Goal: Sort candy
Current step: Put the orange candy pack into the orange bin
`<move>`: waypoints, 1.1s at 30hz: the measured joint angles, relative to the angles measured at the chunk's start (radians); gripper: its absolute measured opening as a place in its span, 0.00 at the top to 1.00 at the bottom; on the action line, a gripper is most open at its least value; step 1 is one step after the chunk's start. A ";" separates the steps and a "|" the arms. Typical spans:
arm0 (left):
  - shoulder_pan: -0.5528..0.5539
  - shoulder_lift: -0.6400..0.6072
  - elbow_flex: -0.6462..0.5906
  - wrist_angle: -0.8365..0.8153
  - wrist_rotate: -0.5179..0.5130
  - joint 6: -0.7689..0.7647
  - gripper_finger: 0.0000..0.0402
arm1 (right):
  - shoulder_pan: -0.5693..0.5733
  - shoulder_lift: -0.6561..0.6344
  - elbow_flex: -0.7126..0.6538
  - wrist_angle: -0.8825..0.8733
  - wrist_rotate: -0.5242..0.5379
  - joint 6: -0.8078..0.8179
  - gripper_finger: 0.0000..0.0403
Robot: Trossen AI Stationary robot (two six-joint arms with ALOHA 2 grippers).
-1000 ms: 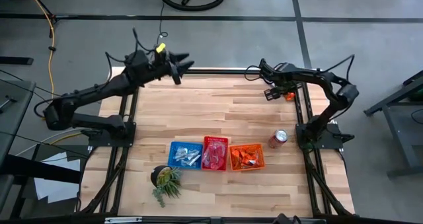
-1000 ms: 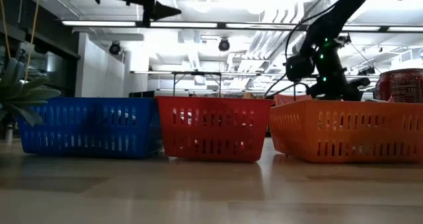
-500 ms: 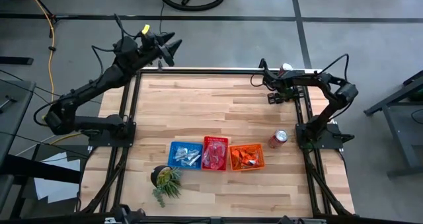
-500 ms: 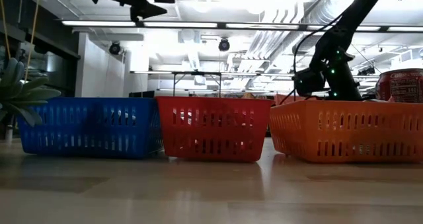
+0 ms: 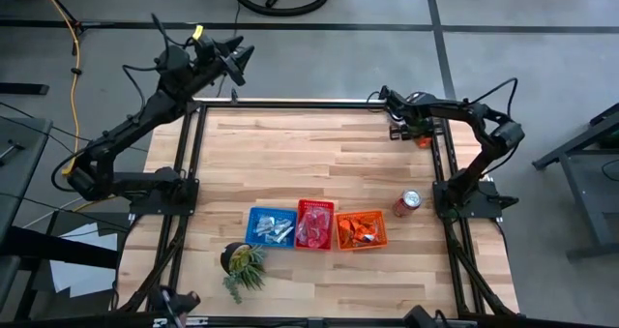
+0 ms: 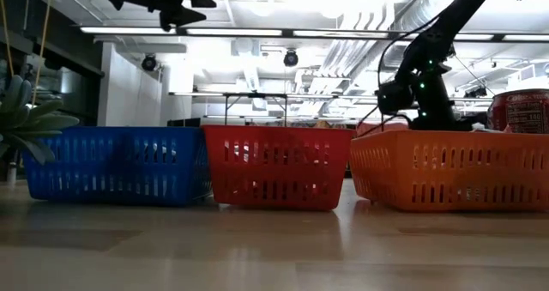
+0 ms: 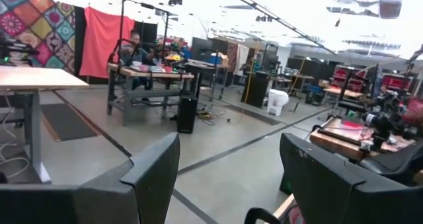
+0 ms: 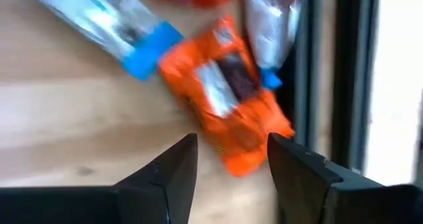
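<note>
Loose candy lies at the table's far right corner [image 5: 423,138]. In the right wrist view it is an orange packet [image 8: 225,112] flat on the wood, with blue/silver packets [image 8: 109,22] beside it. My right gripper [image 8: 231,151] points steeply down over the orange packet. It is open, one finger on either side of the packet's near end. My left gripper [image 5: 232,62] is open and holds nothing. It hangs high beyond the table's far left corner and looks level into the room [image 7: 228,161]. More candy fills the blue [image 5: 271,226], red [image 5: 314,223] and orange [image 5: 360,229] baskets.
A red soda can [image 5: 407,203] lies right of the orange basket. A small potted plant [image 5: 242,262] stands near the front, left of the blue basket. Black frame rails [image 5: 437,159] run along the table's edges, one [image 8: 310,65] right beside the loose candy. Bare wood spans the table's middle.
My left gripper has swung up and toward the left, from over the table's far edge to beyond its far left corner, staying open. My right gripper has kept over the candy at the far right corner, rolling its wrist and sinking a little.
</note>
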State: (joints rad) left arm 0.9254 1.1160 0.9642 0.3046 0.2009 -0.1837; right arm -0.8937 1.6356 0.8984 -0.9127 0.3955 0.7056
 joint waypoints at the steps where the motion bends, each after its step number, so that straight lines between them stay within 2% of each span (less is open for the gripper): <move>1: 0.006 0.000 0.000 0.001 0.000 -0.005 0.38 | 0.002 0.000 0.001 0.014 0.001 0.012 0.56; 8: 0.018 0.000 0.000 0.000 0.000 -0.006 0.38 | -0.004 0.010 0.001 0.038 -0.003 0.053 0.56; 12: 0.018 0.000 0.000 0.000 0.000 -0.022 0.38 | -0.003 0.048 0.001 0.055 -0.028 0.152 0.56; 18: 0.017 0.000 0.000 0.000 0.000 -0.032 0.38 | 0.019 0.104 0.007 0.065 -0.020 0.141 0.59; 22: 0.017 0.000 0.000 0.000 0.011 -0.053 0.38 | 0.025 0.106 0.007 0.065 -0.048 0.087 0.71; 27: 0.017 0.000 0.000 0.000 0.054 -0.051 0.38 | 0.033 0.108 0.007 0.054 -0.094 0.008 0.96; 33: 0.018 0.000 0.000 0.017 0.056 -0.048 0.38 | 0.113 0.101 0.005 0.023 -0.180 -0.059 0.99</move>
State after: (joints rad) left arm 0.9439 1.1160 0.9642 0.3212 0.2570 -0.2312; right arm -0.7802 1.7365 0.9032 -0.8902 0.2155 0.6464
